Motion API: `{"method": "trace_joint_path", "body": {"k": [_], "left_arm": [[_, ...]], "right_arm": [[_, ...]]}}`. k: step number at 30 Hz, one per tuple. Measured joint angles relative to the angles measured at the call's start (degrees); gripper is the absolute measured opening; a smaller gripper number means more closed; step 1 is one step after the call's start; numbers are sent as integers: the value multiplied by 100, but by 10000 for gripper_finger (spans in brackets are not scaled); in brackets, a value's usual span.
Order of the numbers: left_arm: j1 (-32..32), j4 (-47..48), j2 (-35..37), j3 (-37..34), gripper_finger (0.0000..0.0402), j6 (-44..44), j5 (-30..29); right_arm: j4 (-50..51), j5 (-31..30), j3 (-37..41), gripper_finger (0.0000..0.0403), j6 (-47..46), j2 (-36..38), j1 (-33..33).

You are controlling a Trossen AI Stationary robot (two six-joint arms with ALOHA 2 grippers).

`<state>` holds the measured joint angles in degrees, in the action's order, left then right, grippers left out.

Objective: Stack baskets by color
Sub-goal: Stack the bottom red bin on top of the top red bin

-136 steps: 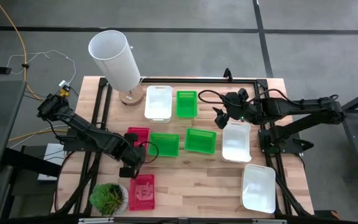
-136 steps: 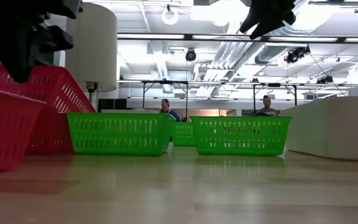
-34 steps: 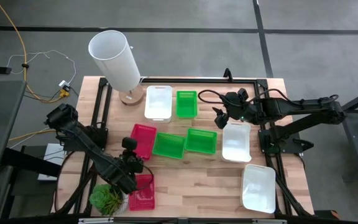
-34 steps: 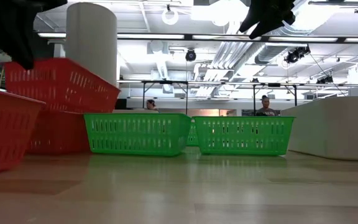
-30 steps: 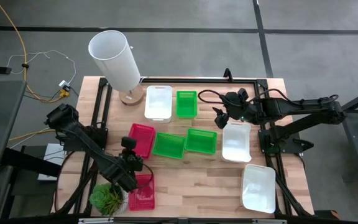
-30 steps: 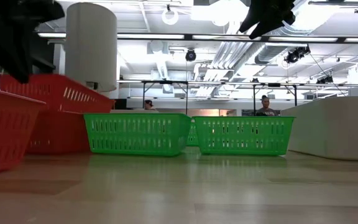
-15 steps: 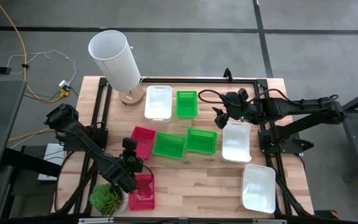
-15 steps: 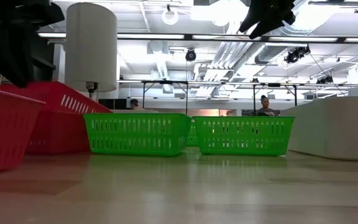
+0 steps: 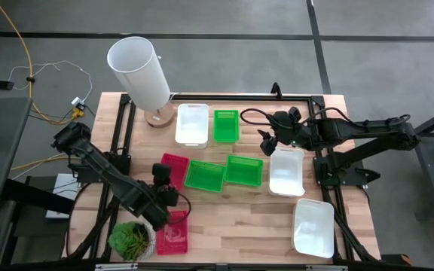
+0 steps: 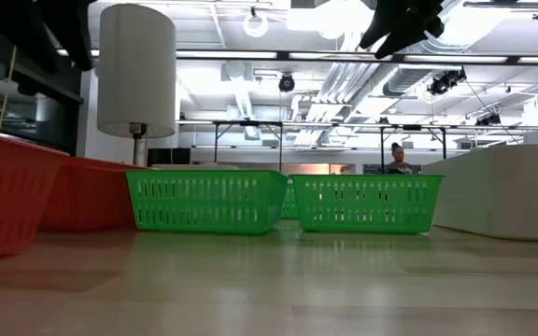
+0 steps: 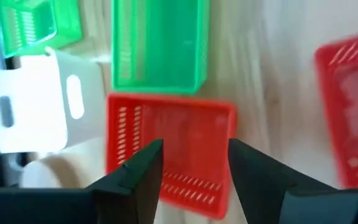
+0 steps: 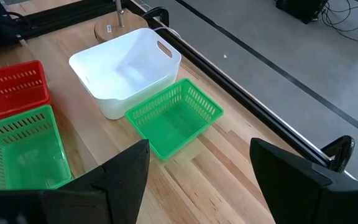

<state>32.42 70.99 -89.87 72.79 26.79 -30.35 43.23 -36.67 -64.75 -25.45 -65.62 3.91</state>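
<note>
My left gripper hangs open just above the near end of a red basket, which lies flat on the table; its fingers touch nothing. A second red basket sits near the front edge. Two green baskets stand side by side mid-table, a third farther back. White baskets sit at the back, at the right and at the front right. My right gripper waits open and high above the table, between the green and white baskets.
A tall white cylinder on a round wooden base stands at the back left corner. A small potted plant sits at the front left, beside the near red basket. Bare wood lies along the front edge between the red and white baskets.
My left gripper has opened, let go of the red basket and risen. The basket, which was tipped up with one end raised, has dropped and now lies flat on the table beside the green basket.
</note>
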Motion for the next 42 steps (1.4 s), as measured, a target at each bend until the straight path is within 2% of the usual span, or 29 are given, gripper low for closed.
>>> {"method": "trace_joint_path", "body": {"k": [3,8,12,15,19,22,24,36,42], "left_arm": [[7,-611,160,-1,168,-122,260],[27,-1858,354,1,168,-660,1232],[-76,-2214,320,-2,168,-605,1644],[-162,-2397,193,-276,168,-538,1919],[-277,-2980,85,-839,168,-415,2578],[-323,-3147,47,-1148,168,-423,2588],[-333,-3119,49,-1236,168,-444,2388],[-332,-3185,51,-1292,168,-434,2066],[-409,-3303,51,-1646,168,-38,2197]], "right_arm": [[34,7,0,265,-2,2,-1],[27,25,0,265,-8,2,-1],[30,42,0,265,-20,2,-1],[51,44,0,265,-22,2,-1],[90,44,0,265,-48,2,0],[88,45,0,265,-48,2,0],[87,44,0,265,-46,2,0],[89,44,0,265,-131,2,1],[110,44,0,265,-131,2,-1]]}}
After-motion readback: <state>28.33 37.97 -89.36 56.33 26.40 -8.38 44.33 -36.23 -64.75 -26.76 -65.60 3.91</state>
